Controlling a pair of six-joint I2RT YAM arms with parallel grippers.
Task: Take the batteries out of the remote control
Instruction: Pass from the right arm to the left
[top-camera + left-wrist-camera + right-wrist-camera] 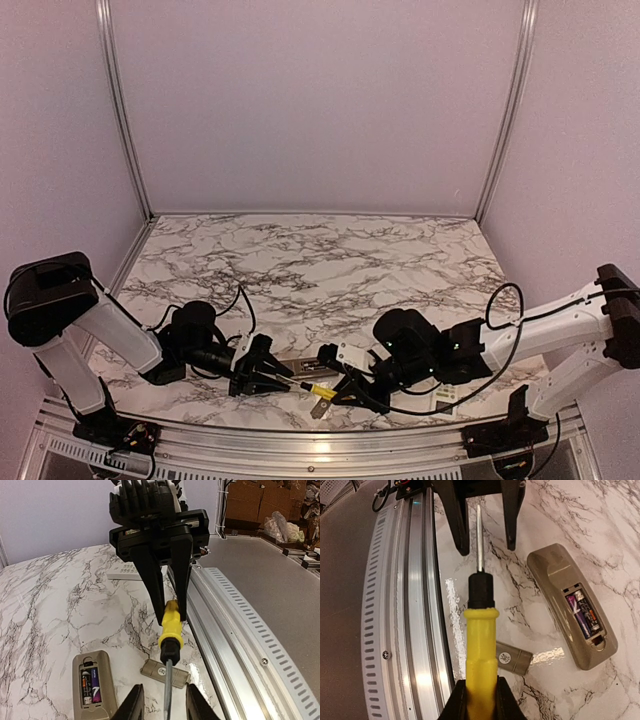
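The grey remote control (93, 687) lies face down on the marble with its compartment open. Two batteries (90, 686), one dark and one blue-purple, sit side by side inside; the batteries (583, 612) show in the right wrist view too, in the remote control (569, 602). My right gripper (481, 692) is shut on the yellow handle of a screwdriver (481, 645), held level above the table. My left gripper (164, 704) stands open around the bare metal shaft, with a gap on each side. In the top view the left gripper (268, 375) and right gripper (347, 388) face each other.
The flat grey cover plate (165, 673) lies loose on the marble under the screwdriver, next to the aluminium rail (235, 615) at the table's near edge. A white remote (126, 571) lies behind the right gripper.
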